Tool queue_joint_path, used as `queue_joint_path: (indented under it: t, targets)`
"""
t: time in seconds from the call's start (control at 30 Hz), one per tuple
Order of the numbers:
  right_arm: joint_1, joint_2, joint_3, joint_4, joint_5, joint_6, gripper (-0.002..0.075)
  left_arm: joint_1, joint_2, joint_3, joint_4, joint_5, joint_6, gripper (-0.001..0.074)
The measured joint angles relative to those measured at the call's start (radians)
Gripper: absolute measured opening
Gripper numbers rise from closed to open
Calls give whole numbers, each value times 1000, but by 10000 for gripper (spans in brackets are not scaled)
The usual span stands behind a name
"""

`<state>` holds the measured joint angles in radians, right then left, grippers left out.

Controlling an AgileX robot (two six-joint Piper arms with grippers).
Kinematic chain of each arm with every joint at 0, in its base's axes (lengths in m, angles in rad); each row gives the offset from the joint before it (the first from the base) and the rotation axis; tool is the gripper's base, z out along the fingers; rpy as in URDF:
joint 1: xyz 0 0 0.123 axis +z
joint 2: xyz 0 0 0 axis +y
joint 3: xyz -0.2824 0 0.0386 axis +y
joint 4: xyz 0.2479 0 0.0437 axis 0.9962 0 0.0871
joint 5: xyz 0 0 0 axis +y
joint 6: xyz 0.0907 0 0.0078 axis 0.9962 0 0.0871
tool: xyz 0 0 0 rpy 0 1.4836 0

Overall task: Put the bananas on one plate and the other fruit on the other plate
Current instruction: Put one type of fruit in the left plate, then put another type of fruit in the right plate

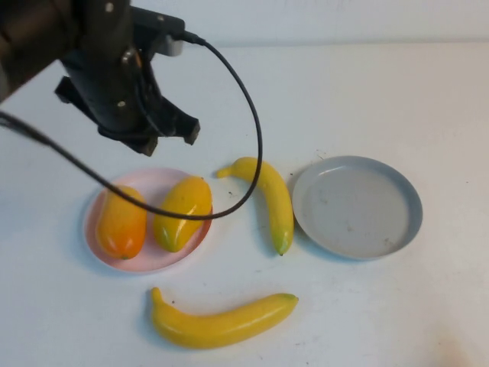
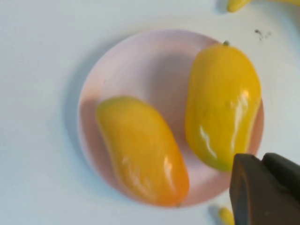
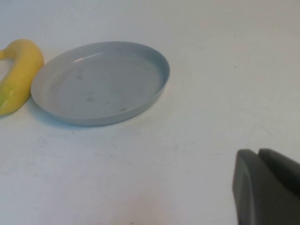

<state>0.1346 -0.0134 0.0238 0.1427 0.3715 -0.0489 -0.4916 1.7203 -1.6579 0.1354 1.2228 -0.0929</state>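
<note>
Nearest us, one banana lies on the desk; both mangoes sit on the pink plate, left end effector hovering above, shut and empty. Second banana beside the grey plate: smooth, rigid-looking; grab mid-length. Right end effector low, shut and empty.

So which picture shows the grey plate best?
The high view: the round grey-blue plate shows whole, beside a curved yellow banana. The right wrist view shows it whole too, but slanted. The left wrist view misses it, seeing only the pale pink plate.

Glossy smooth mangoes on matt pink plate; matt grey plate.
</note>
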Motion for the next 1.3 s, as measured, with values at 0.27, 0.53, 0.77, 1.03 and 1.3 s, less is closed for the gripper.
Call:
queue_joint_path:
  t: [0.27, 0.53, 0.77, 1.03, 1.3]
  targets:
    - [0, 0, 0, 0, 0, 0, -17, 0, -408, 394, -1, -246, -47, 4]
    - [0, 0, 0, 0, 0, 0, -17, 0, -702, 782, 52, -452, -54, 4]
    - [0, 0, 0, 0, 0, 0, -17, 0, -763, 846, 166, -417, -76, 4]
    - [0, 0, 0, 0, 0, 0, -17, 0, -777, 892, 158, -571, -167, 3]
    - [0, 0, 0, 0, 0, 0, -17, 54, -1020, 1194, -108, -1206, 148, 3]
